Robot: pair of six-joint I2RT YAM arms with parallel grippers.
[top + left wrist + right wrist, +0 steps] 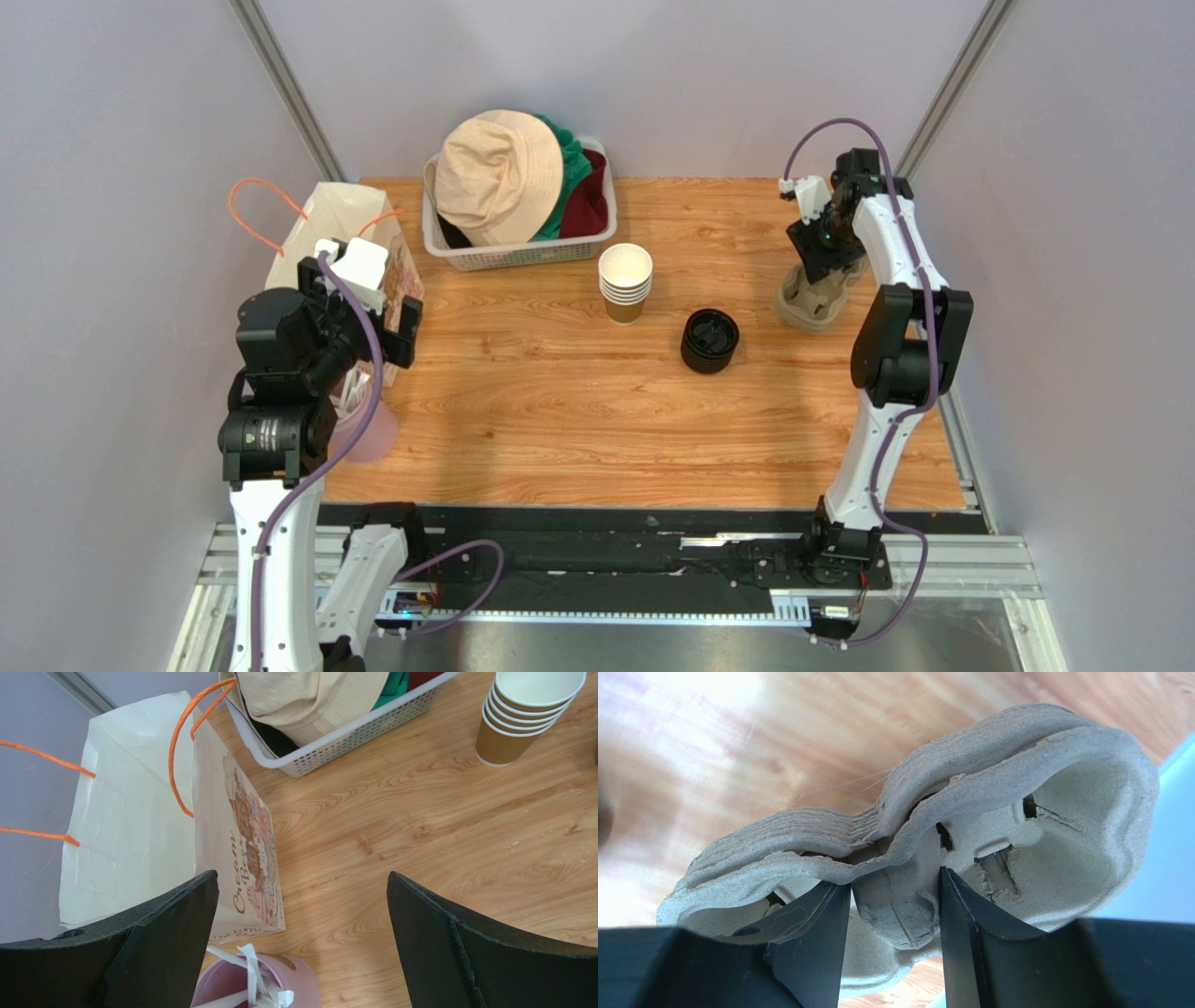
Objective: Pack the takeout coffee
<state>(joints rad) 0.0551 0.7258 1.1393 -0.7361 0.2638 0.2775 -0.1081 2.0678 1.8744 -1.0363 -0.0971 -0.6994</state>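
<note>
Barely started. Right end effector (892, 883) clamped across centre ridge of top pulp cup carrier (1046, 833), far right of worktop (533, 420). Left end effector (302, 876) spread wide, empty, over paper bag (133, 833) and pink straw cup (281, 983). Kraft paper cups (624, 280) unlidded, mid-worktop before basket (519, 254); black lids (710, 340) just right. Left: lid, seat, bag. Counts: one cup stack, roughly five nested; one lid stack, number unclear; one carrier stack, several; one bag; one basket.

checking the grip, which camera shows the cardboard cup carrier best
The right wrist view: the cup carrier fills the picture, its moulded wells and slits clear, with the right gripper closed on its middle ridge. The top view shows it only as a small tan shape, partly hidden by that gripper. The left wrist view misses it.
</note>
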